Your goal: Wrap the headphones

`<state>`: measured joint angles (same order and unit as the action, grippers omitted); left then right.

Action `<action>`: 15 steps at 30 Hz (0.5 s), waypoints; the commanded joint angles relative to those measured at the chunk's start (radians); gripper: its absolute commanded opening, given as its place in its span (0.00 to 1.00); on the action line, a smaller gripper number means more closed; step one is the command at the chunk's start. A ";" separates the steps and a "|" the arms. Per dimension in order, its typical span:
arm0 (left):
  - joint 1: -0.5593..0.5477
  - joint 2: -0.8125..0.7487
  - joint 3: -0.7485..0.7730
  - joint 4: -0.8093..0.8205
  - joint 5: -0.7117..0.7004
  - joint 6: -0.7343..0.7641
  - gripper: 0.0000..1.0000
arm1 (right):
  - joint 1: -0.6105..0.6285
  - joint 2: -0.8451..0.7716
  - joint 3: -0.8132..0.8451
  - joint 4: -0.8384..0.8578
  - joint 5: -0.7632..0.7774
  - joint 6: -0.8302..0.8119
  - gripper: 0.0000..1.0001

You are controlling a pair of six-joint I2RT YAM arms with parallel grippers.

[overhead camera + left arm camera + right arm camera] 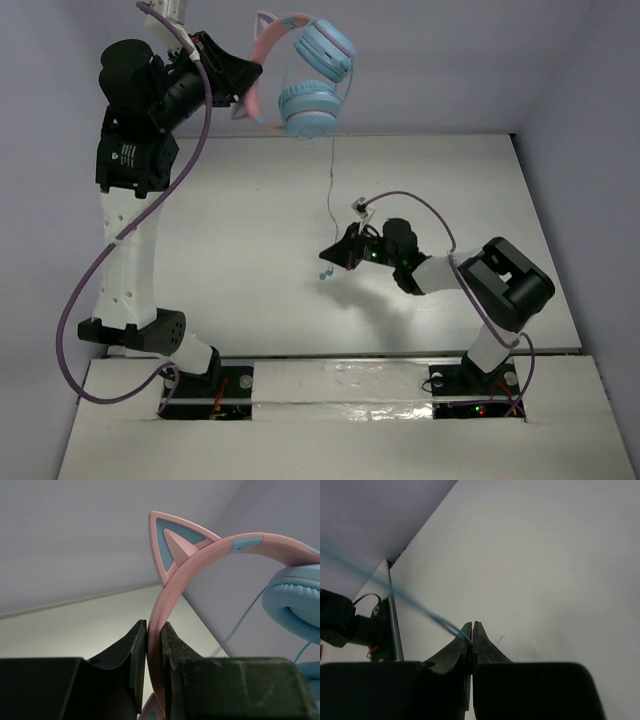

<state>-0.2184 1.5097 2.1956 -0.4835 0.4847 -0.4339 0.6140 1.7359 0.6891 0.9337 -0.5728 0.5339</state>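
Observation:
The headphones (pixel 300 75) hang high above the table's far edge, with a pink cat-ear headband (pixel 200 555) and two light-blue ear cups (pixel 308 108). My left gripper (pixel 243 85) is raised and shut on the headband, which is pinched between its fingers in the left wrist view (pixel 153 628). The thin blue cable (pixel 332 185) drops straight from the lower cup. My right gripper (pixel 328 254) is low over the table's middle and shut on the cable (pixel 410 600) near its end, at the fingertips in the right wrist view (pixel 472 628). The plug (pixel 322 275) dangles below it.
A thick purple robot cable (pixel 90 270) loops along the left arm, and another (pixel 440 225) runs over the right arm. The white table (pixel 250 250) is walled at the back and sides. The arm bases (pixel 200 385) sit at its near edge.

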 commanded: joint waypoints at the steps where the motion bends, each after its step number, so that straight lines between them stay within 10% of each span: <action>1: 0.053 0.017 0.021 0.166 -0.093 -0.086 0.00 | 0.088 -0.058 -0.069 0.044 0.092 0.043 0.00; 15: 0.108 0.023 -0.184 0.279 -0.357 -0.109 0.00 | 0.371 -0.228 -0.043 -0.406 0.427 -0.006 0.00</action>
<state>-0.1116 1.5887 2.0274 -0.3637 0.1898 -0.4973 0.9390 1.5379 0.5903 0.6464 -0.2531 0.5606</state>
